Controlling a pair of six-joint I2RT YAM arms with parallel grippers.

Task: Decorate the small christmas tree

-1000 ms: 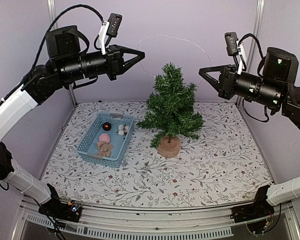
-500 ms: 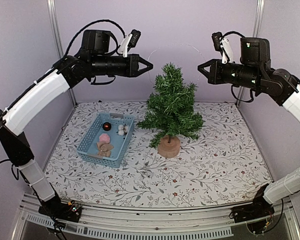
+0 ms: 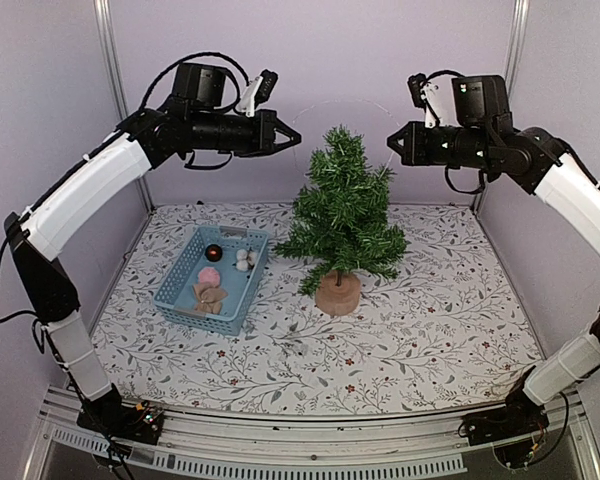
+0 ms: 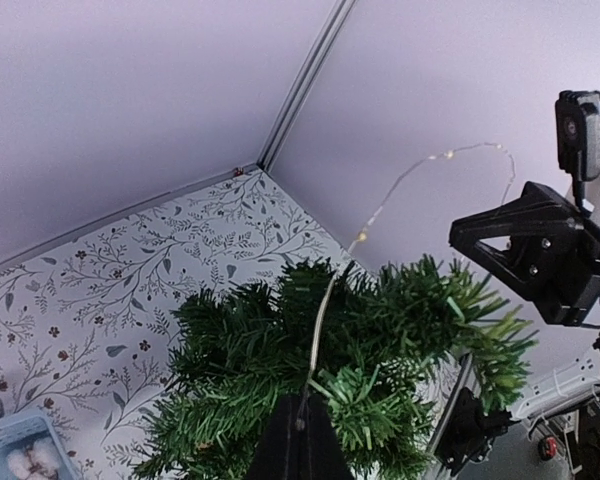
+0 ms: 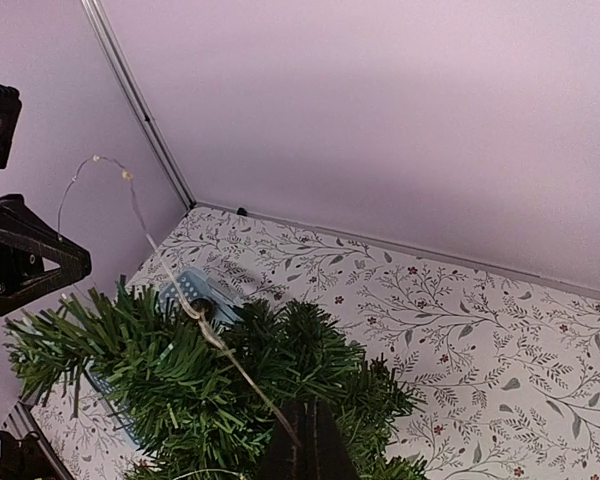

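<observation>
A thin light string (image 4: 412, 172) is held arched between the left tool (image 3: 296, 139) and the right tool (image 3: 391, 143), each pinched shut on it. The small christmas tree (image 3: 342, 210) stands below and between both tools. Draping is judged to be in hand. Next, an even lowering of both tools onto the top branches is called for.

Small christmas tree (image 3: 342, 215): miniature artificial pine, dark green. Bristly branches widen toward bottom; narrow pointed top. Lowest branches droop outward past the foot. Thin brown trunk (image 3: 337, 274) set in round tan wooden base (image 3: 337, 295). Stands upright on floral-patterned table (image 3: 430, 310), near middle, slightly toward back. Just right of blue basket (image 3: 177, 268), not touching it, and taller than it. Wire (image 4: 361, 236), thin with tiny lights, arches above treetop. Wrist views show it crossing upper branches; contact with needles unclear.
</observation>
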